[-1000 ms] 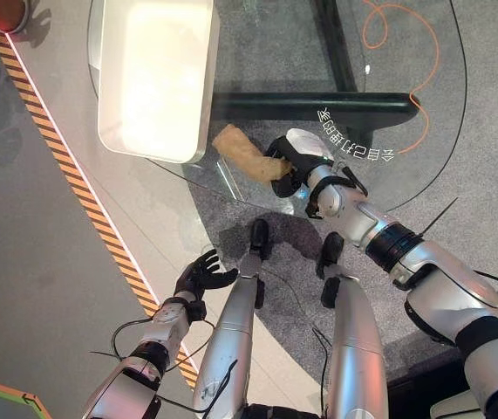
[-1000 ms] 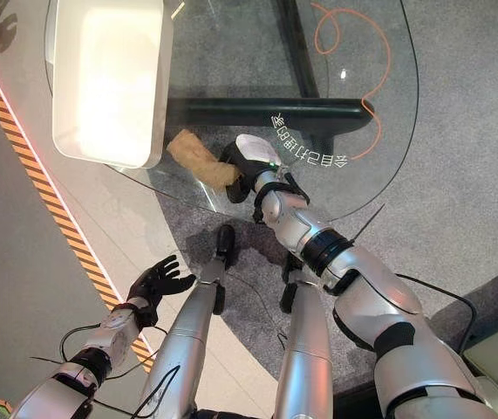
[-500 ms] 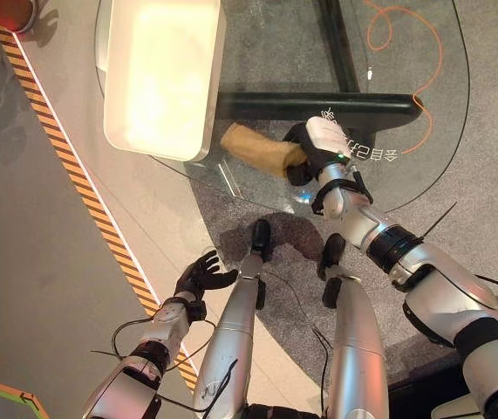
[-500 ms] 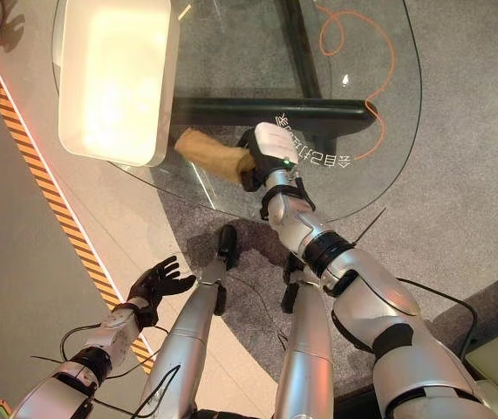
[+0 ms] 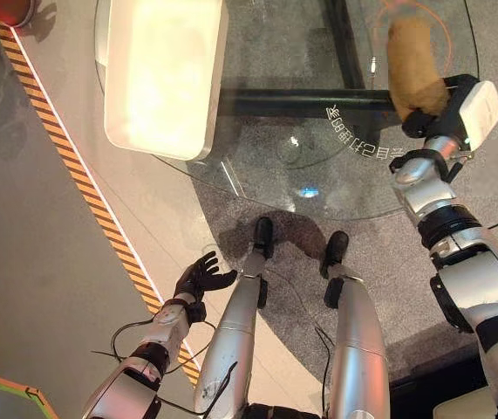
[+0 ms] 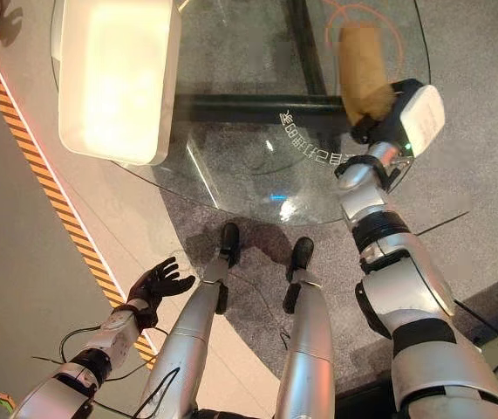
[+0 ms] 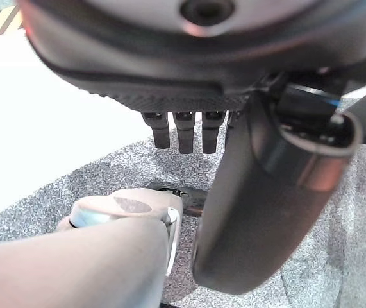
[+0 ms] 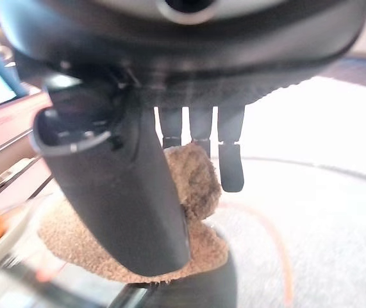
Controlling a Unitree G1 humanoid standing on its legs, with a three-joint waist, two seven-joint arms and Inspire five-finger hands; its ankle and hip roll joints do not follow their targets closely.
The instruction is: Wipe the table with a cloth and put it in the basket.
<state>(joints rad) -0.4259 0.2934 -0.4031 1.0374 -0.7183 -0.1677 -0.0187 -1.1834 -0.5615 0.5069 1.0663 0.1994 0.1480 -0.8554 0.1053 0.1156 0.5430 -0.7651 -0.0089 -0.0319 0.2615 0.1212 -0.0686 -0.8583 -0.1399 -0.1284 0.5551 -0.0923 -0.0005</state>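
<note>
The right hand [image 5: 445,109] is curled round the near end of the cloth [image 5: 412,65], thumb on one side and fingers on the other, as the right wrist view shows with the brown pile bunched between them [image 8: 195,186]. The cloth lies rolled and extends away from the hand across the far right part of the glass table [image 5: 257,170], resting on its surface. It looks soft, light and limp, a towel-like fabric that likely drags and folds rather than slides stiffly; a hold on the bunched end seems sound, though the free end may flop or trail when lifted. The glass is probably slick, so the cloth should glide with little pressure.

The basket [image 5: 166,74], a pale rectangular tub, sits on the far left part of the table, well apart from the cloth. Between them the tabletop holds only printed white lettering [image 5: 362,140] and an orange line; a dark table beam shows through the glass beneath. The left hand [image 5: 203,275] hangs low beside the table with fingers spread and holds nothing
</note>
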